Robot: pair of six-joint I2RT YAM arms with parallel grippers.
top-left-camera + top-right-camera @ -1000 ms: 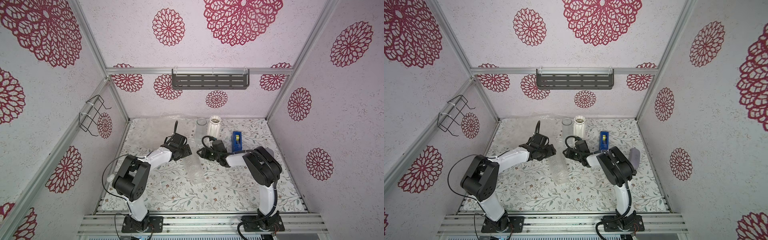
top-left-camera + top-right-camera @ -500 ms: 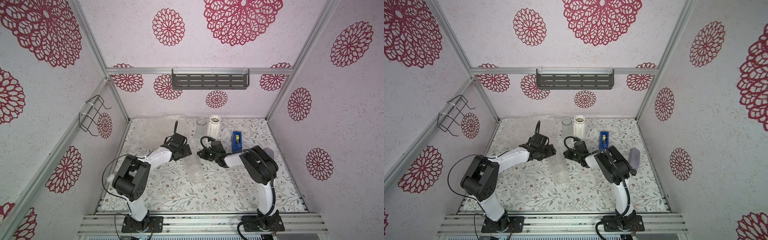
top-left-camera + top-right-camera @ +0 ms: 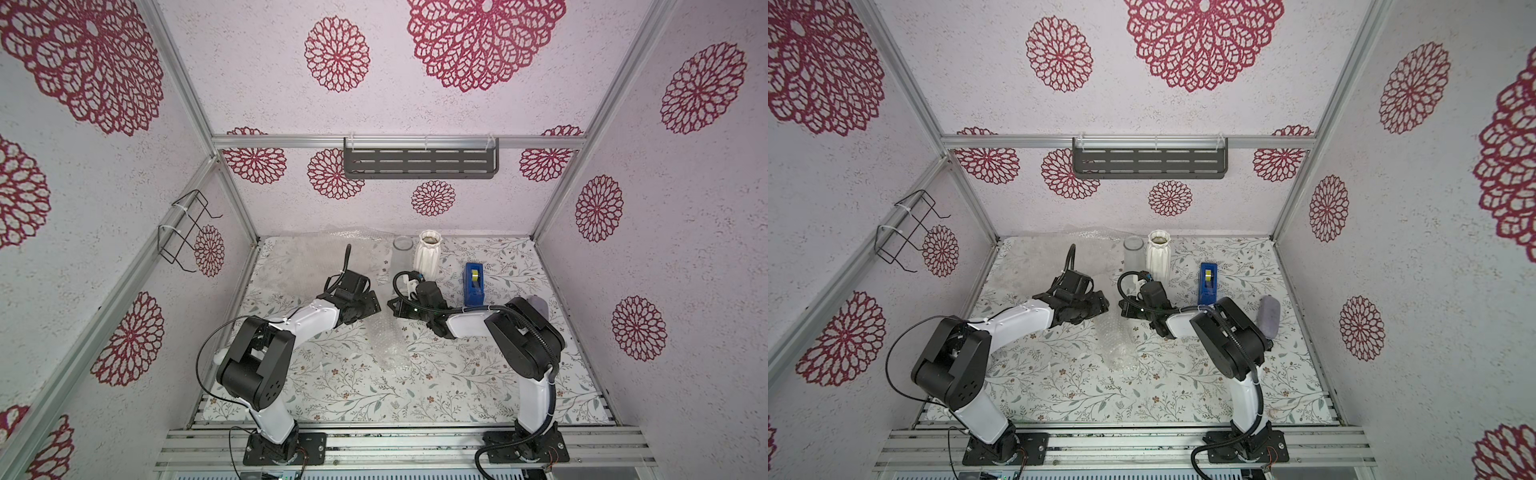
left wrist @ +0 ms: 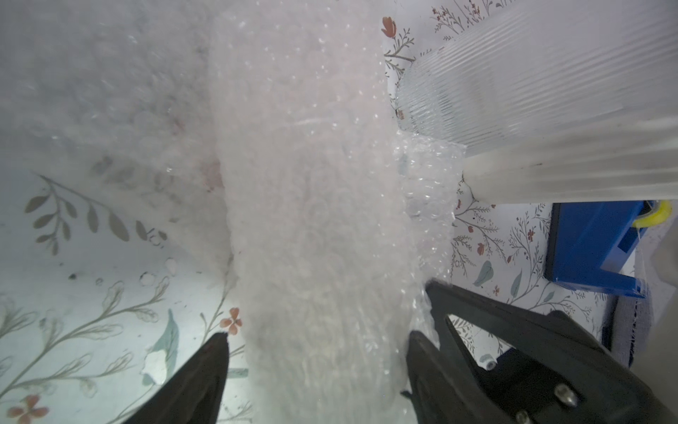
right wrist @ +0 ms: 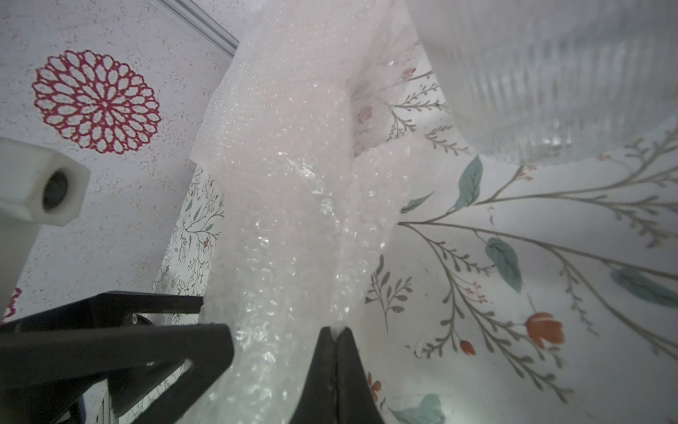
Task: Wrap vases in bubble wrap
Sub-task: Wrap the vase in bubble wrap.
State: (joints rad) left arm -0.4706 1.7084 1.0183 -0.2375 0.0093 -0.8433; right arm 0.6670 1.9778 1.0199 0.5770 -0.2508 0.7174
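Closing the roll round one vase appeared to be the step in hand.

Far left, at the back: a spare sheet [image 3: 316, 255], bubbled and clear, lay flat on the table [image 3: 415, 395].

Left gripper [image 4: 317, 339]: jaws spread wide, one finger either side of the wrapped vase [image 3: 384, 345], which lay on its side mid-table between the two arms. A sliver of tabletop showed beside one finger in the left wrist view, so I judged it straddling, not clamping. Contact on the other side was too blurred to call.

Right gripper [image 5: 335, 332]: fingers pressed together, pinching a loose flap of the bubble wrap [image 5: 293, 220] at the roll's flank.

Behind it, upright and unwrapped: a clear glass vase [image 3: 402, 253], just beside a white ribbed vase [image 3: 428, 253]. Further right: a blue tape dispenser [image 3: 473, 282], untouched.

Judgement: one of three vases was covered and its flap not yet fixed. The next move would call for drawing the pinched flap taut over the roll while the left jaws steadied the bundle against rolling, then tape from the dispenser. The thin film could slip or tear under a hard pull. With glass inside, pressure would need to be gentle.
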